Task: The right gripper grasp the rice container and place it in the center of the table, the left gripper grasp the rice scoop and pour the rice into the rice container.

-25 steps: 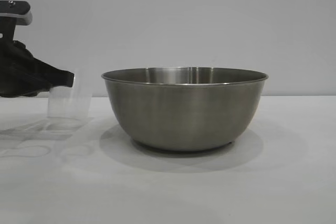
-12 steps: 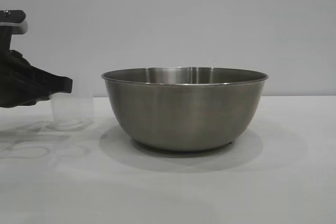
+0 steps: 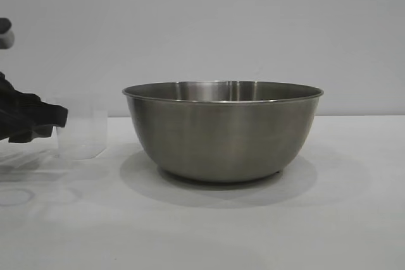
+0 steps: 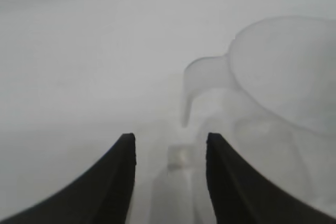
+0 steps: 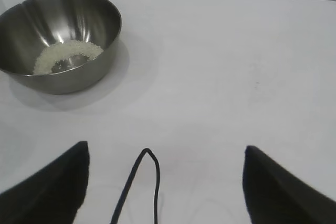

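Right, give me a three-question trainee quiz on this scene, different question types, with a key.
1. True or false: the rice lies inside the rice container.
2. Multiple choice: the rice scoop is (a) tipped over the container, (b) standing upright on the table beside the container, (c) lying inside the container.
3. Fill in: the left gripper has its fingers ____ with nothing between them, the scoop just beyond its tips.

Key: 1 true; 2 b; 3 open.
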Motion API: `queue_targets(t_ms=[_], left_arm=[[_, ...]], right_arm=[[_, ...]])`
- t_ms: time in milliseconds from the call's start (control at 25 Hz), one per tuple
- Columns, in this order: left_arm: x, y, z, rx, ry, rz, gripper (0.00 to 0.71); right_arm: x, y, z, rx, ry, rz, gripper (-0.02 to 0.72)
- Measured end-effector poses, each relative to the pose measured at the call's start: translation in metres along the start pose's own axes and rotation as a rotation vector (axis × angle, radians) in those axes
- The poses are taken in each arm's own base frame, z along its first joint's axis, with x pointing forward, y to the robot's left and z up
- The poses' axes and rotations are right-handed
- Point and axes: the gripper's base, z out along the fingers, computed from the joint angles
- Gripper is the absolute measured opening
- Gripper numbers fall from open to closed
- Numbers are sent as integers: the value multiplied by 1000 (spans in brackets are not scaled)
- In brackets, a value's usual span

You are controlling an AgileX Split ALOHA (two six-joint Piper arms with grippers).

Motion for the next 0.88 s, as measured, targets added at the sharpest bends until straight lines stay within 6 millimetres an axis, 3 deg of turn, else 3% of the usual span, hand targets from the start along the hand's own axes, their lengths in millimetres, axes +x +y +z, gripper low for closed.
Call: queue_targets(t_ms=[160, 440, 880], left_arm=[[-5, 2, -21, 17, 5, 9, 280], [-34, -1, -62, 121, -91, 32, 280], [-78, -5, -88, 178, -4, 10, 280]], right_arm=[[0, 0, 0, 0, 0, 0, 515], [0, 0, 0, 0, 0, 0, 515], [0, 0, 0, 0, 0, 0, 515]])
